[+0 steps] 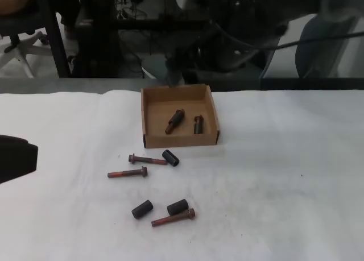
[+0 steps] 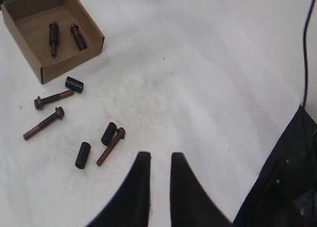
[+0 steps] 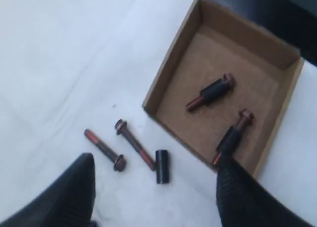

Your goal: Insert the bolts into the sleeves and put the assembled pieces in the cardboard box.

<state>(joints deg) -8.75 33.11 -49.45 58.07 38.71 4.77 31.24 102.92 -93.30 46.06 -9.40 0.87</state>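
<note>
- The cardboard box (image 1: 181, 139) stands open-topped at the far middle of the tabletop (image 1: 284, 175), where either arm could reach it.
- Inside it lie two assembled pieces, first piece (image 1: 175, 120) and second piece (image 1: 198, 124). Each is a bolt with a sleeve on its shank, and the two lie apart on the box floor. In my judgement this part of the task is done.
- Loose bolts, count three: far bolt (image 1: 147, 159), middle bolt (image 1: 128, 173) and near bolt (image 1: 173, 217). All lie flat on the tabletop in front of the box.
- Loose sleeves, count three: far sleeve (image 1: 170, 157) at the tip of the far bolt, near sleeve (image 1: 177, 206) just beside the near bolt, and lone sleeve (image 1: 142, 208) a little off from it.
- The counts match, three bolts to three sleeves, so three insertions appear outstanding. Two pairs already lie close together, which should suit picking one part with each arm.
- The left gripper (image 2: 158, 158) hangs above bare tabletop near the near bolt, its fingers a little apart and holding nothing.
- The right gripper (image 3: 154, 158) hangs above the far edge of the box, its fingers wide apart and empty.
</note>
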